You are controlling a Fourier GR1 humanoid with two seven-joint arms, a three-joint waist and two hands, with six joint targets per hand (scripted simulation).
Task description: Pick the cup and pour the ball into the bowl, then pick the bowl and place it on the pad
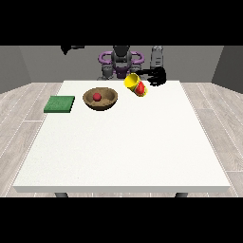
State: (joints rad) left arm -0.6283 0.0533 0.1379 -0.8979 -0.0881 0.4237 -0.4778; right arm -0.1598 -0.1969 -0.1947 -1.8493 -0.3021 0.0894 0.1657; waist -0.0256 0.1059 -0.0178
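Grey walls behind, white worktop (pixel 123 142). Ball (pixel 97 97) already sits in bowl (pixel 100 99), near pad (pixel 60 104). Hand (pixel 155 76) at view's right grasps tipped cup (pixel 133 83), red on its outside; it could snag the rim withdrawing.

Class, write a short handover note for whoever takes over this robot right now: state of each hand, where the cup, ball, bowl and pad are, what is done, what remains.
Hand at the view's right: at the far edge, beside the tilted yellow cup; its grip cannot be made out.
Hand at the view's left: raised, away from the table, finger state unclear.
Ball: red, lying in the wooden bowl, so the pour looks done.
A red pattern shows on the cup's outside.
Green pad: left of the bowl, bare.
Left: put the cup down, lift the bowl onto the pad.
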